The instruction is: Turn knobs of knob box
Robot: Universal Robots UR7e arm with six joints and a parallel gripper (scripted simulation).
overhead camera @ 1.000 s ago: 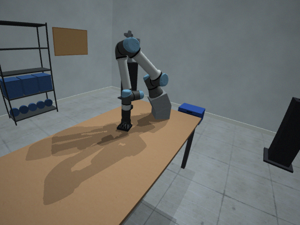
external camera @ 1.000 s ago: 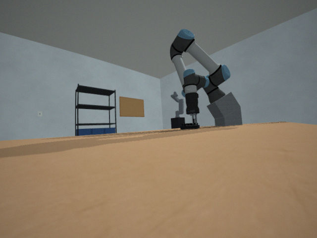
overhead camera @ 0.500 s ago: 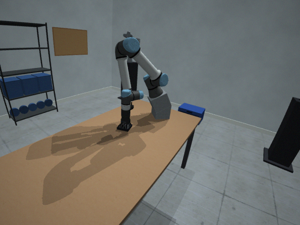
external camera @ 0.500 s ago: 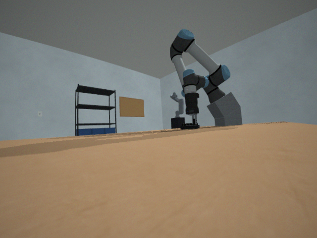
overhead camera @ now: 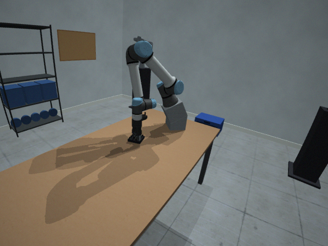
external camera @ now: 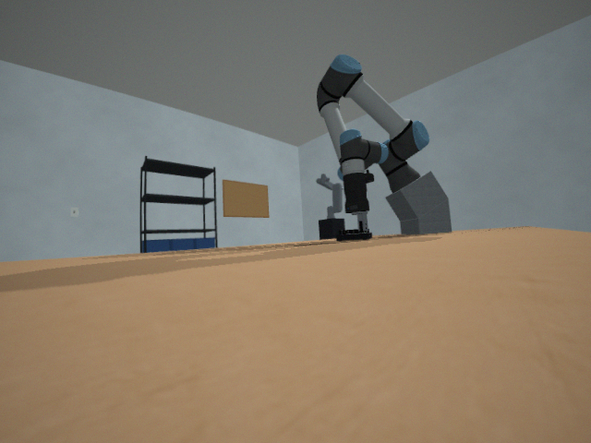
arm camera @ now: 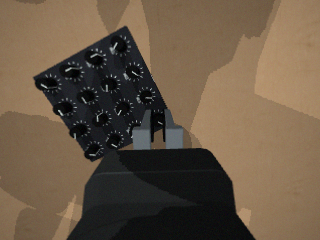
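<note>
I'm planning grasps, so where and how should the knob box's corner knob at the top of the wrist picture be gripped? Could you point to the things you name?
Probably by opposite sides of its round wall, coming straight down. The corner knob [arm camera: 119,45] stands up from the flat-lying knob box [overhead camera: 136,141] [external camera: 354,236] [arm camera: 75,93]; neighbouring knobs leave limited finger room.

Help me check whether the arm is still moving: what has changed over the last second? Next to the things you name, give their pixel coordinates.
The gripper [overhead camera: 137,136] [external camera: 362,231] [arm camera: 158,119] and wrist have shifted very slightly left in the top and exterior views. Whether a knob was gripped or released, I cannot tell. The knob box [overhead camera: 135,141] [external camera: 353,236] [arm camera: 132,47] stayed put.
</note>
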